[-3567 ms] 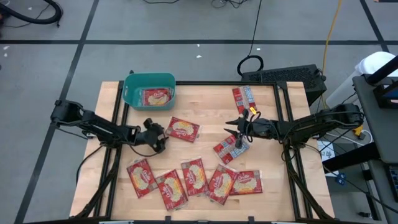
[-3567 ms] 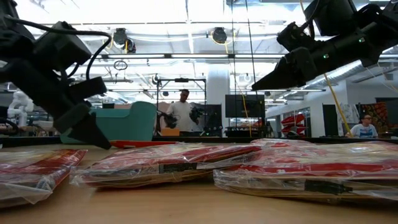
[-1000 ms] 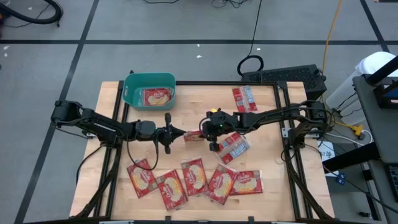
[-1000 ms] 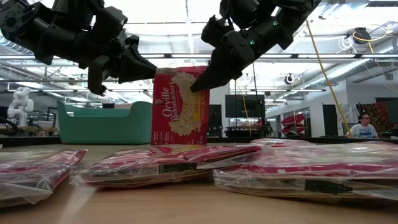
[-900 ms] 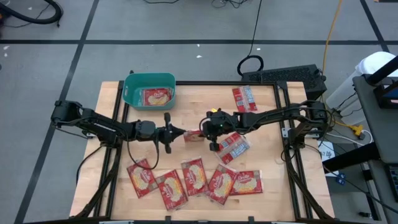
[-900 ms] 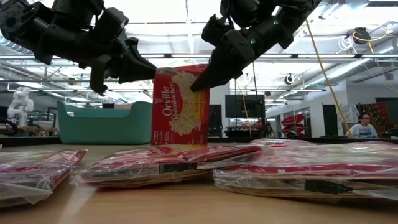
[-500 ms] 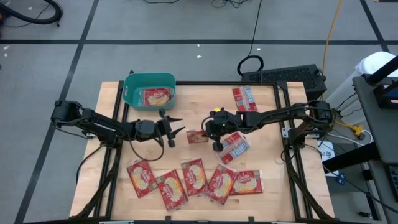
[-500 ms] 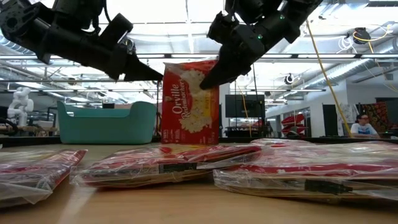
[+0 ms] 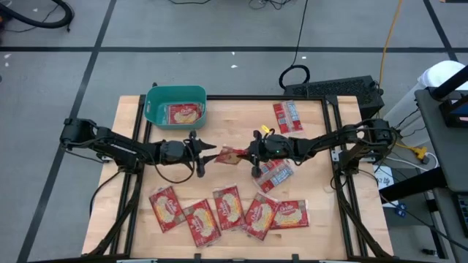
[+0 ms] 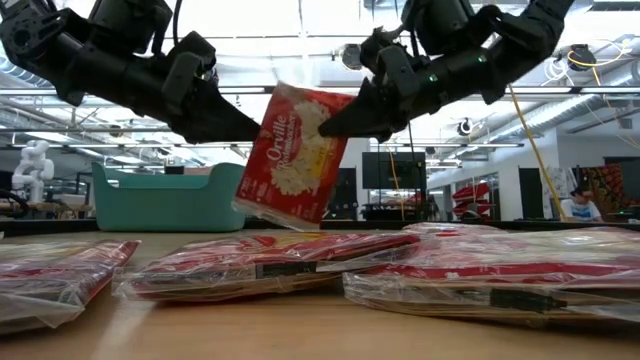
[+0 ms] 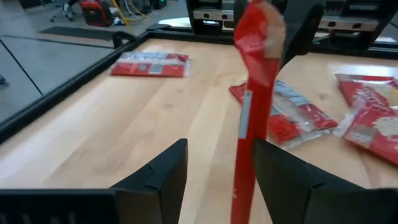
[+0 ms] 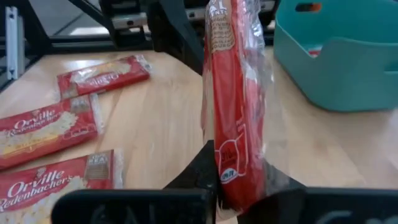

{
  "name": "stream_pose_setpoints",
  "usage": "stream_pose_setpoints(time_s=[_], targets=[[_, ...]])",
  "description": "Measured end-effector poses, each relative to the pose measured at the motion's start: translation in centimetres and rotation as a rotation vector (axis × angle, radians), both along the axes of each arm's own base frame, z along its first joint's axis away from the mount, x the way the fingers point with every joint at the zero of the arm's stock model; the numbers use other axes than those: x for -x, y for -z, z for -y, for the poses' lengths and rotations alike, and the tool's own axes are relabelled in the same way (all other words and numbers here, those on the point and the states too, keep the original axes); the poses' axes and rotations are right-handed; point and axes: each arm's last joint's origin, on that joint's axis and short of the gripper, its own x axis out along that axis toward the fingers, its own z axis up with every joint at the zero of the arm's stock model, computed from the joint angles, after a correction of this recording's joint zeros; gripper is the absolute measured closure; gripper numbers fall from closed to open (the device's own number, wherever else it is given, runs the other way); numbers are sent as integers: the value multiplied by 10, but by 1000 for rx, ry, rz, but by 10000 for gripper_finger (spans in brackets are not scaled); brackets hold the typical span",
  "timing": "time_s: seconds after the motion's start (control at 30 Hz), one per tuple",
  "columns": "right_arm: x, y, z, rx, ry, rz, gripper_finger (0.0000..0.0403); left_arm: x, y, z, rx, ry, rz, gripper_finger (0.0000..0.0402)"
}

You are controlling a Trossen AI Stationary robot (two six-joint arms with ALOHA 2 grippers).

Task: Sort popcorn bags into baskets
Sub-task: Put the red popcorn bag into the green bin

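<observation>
hanging tilted popcorn bag (image 10: pixel 288 155), right hand (image 9: pixel 251 155) pinching, seemingly

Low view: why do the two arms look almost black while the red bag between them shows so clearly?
Low view: bright ceiling lights behind turn the left end effector and right end effector into dark shapes; the popcorn bag faces the camera; plastic on the lying bags glints. High view: even light, only faint shadows on the table.
</observation>
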Motion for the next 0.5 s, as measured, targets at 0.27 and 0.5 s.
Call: stream_pose_setpoints(time_s=[0.27,0.5], targets=[[4,-2,0,72,-15,95,390,0,0,3,25,5,4,226],[6,-15,0,140,-31,159,390,0,-1,3,52,-1,17,193]])
